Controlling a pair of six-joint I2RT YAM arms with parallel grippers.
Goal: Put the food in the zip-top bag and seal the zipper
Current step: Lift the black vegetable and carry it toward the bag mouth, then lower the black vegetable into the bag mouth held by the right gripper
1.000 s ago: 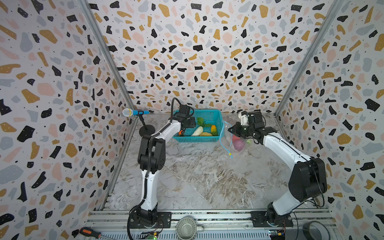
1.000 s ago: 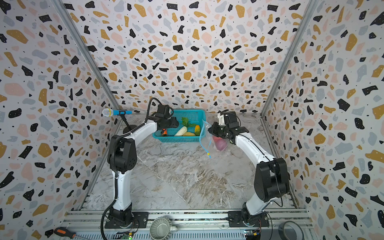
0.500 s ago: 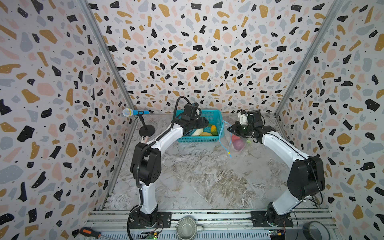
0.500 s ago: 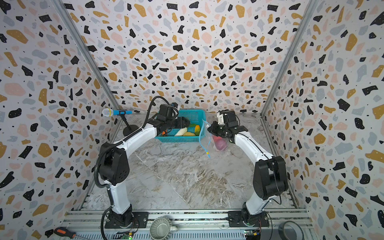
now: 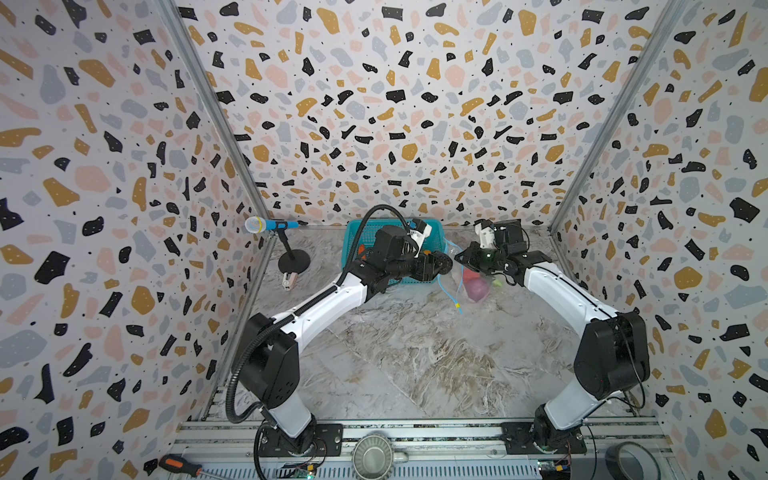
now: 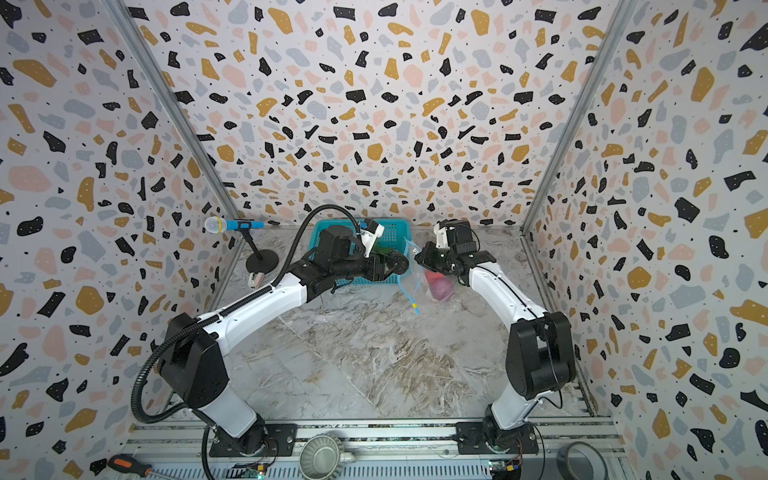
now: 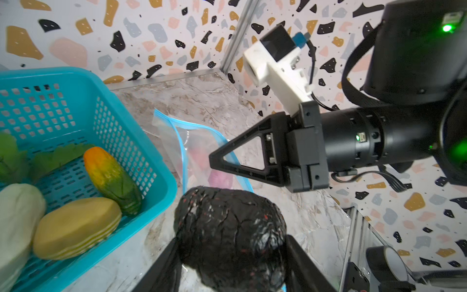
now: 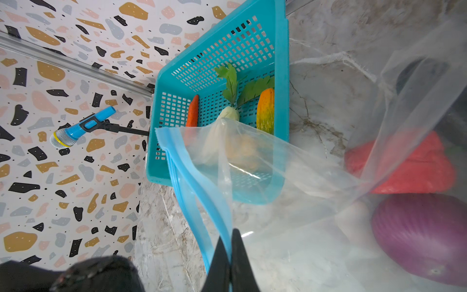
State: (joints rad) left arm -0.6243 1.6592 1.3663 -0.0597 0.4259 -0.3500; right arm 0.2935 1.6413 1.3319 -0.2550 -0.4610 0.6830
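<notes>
In both top views my left claw [image 5: 443, 263] is hovering beside the teal basket [image 5: 354, 237], close to the zip-top bag [image 6: 420, 279]. In the left wrist view it is gripping the dark avocado [image 7: 231, 227]. In the right wrist view my right claw [image 8: 231, 244] is pinching the zipper [image 8: 197, 182]; the red pepper [image 8: 409, 172] and the purple onion [image 8: 424, 235] are lying, it seems, inside the bag

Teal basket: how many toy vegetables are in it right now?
4 in the basket: carrot near one side wall; radish next to it, in the middle; corn on the radish's other side; potato beside the corn. Others may hide underneath.
</notes>
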